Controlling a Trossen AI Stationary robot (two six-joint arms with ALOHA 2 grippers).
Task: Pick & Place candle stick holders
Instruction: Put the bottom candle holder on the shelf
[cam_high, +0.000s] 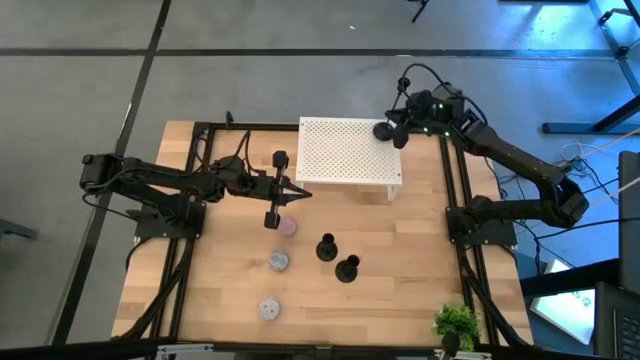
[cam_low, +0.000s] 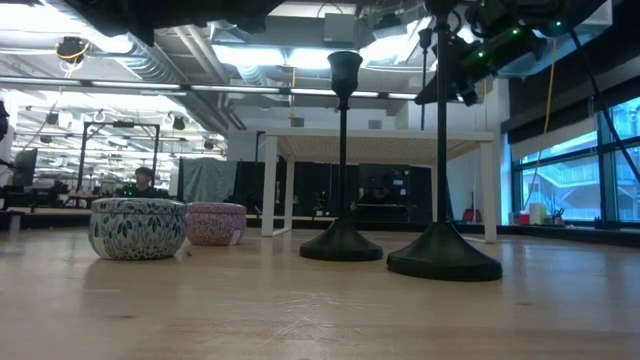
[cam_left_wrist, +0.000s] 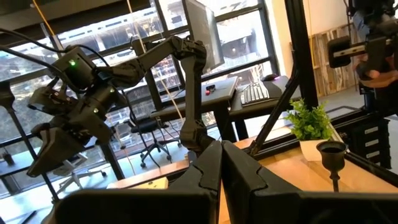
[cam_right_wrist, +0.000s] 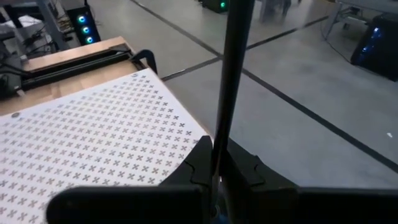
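Note:
Two black candle stick holders (cam_high: 326, 248) (cam_high: 347, 268) stand upright on their round bases on the wooden table; the low view shows them too (cam_low: 342, 150) (cam_low: 443, 150). A third holder (cam_high: 383, 130) is held over the far right corner of the white perforated stand (cam_high: 345, 150) by my right gripper (cam_high: 400, 137), which is shut on it. My left gripper (cam_high: 285, 190) is shut and empty, above the table left of the stand and clear of the holders. My right gripper pinches the holder's thin stem (cam_right_wrist: 219, 140) between its two fingers, which lie across the stem. The fingers come slanting down from the far right. The holder is down with its base at the stand's top; both its ends lie outside the wrist view.
Three small round tins lie near the standing holders: a pink one (cam_high: 288, 226), a grey patterned one (cam_high: 279, 261) and another (cam_high: 268, 309) nearer the front. A small green plant (cam_high: 456, 322) stands at the near right corner. Black frame rails run along both table sides.

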